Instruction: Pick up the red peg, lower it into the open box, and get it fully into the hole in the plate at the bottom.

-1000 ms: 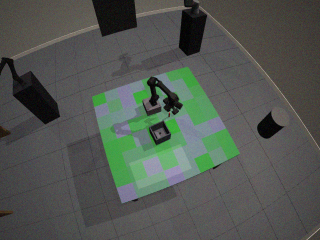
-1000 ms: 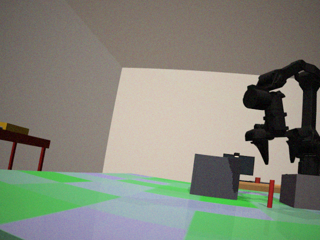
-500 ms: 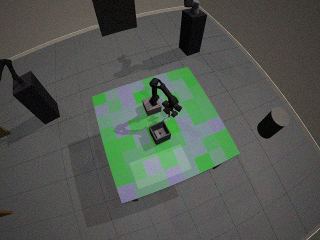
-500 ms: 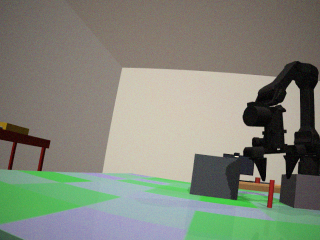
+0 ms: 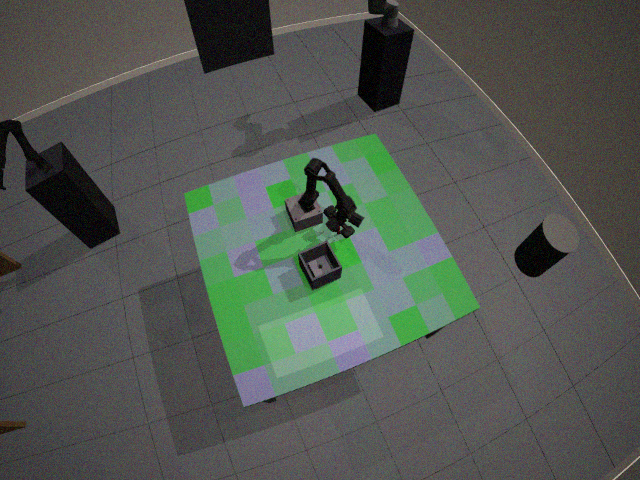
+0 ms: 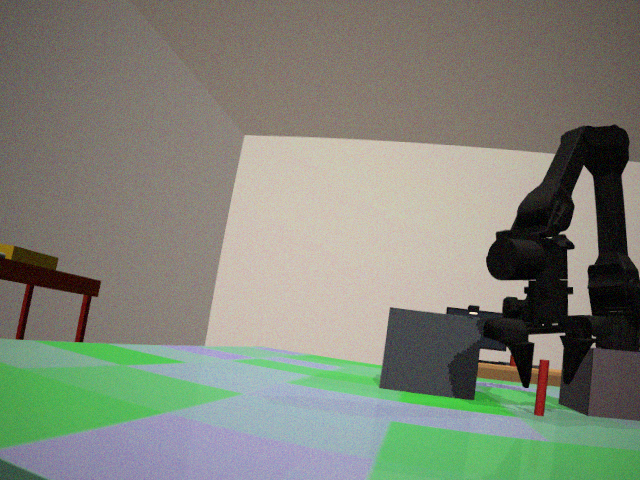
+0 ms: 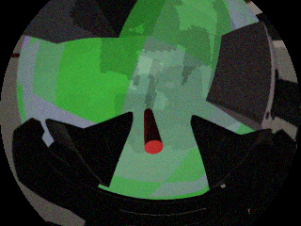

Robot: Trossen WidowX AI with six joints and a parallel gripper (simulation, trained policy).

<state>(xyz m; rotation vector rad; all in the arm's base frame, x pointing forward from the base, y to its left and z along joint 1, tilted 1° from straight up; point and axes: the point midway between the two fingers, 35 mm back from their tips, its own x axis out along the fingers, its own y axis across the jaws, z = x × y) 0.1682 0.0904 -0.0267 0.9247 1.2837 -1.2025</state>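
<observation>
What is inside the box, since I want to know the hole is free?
The top view shows the box holding a plate with a dark hole, no peg in it. Near walls hide some of the floor.

The fingers (image 5: 339,225) (image 6: 547,383) have come down around the red peg (image 5: 338,230) (image 6: 541,387) (image 7: 153,146).
</observation>
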